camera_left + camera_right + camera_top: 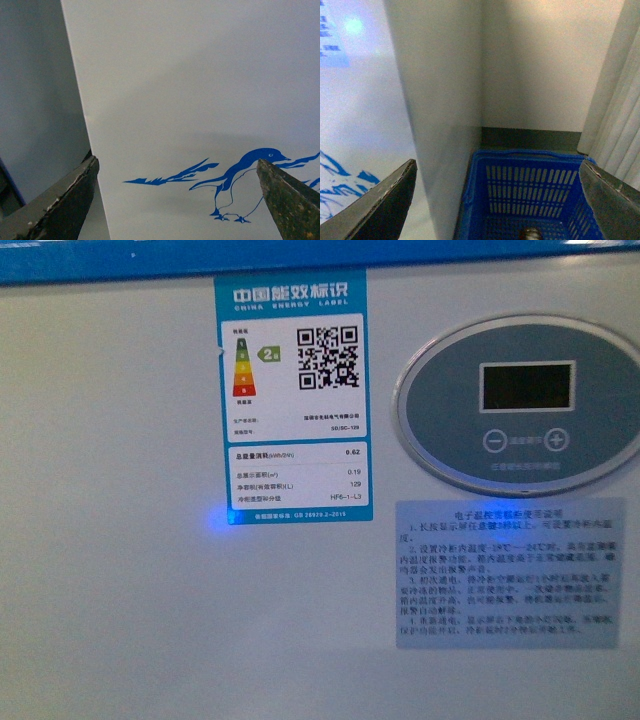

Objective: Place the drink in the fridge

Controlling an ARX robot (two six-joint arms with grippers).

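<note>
**Drink lying deep in the basket, fridge crowding the reach**

The right gripper (pixel 497 164) is hanging over the blue basket (pixel 530 185) with jaws wide and empty. The basket is sitting just beside the fridge (pixel 120 540). A small round top is showing low in the basket. It is probably the drink (pixel 531 233), though too little is showing to be sure.

The left gripper (pixel 176 161) is also gaping wide and holding nothing, and it is facing the penguin (pixel 245 170) on the fridge front.

Going down, the right fingers are risking a snag on the basket wall or a scrape along the fridge side. A pinch on the cap alone is risking a slip. The front view is showing only the fridge face, not the lid, so the lift could be knocking the bottle against the top rim (pixel 100 260).
</note>
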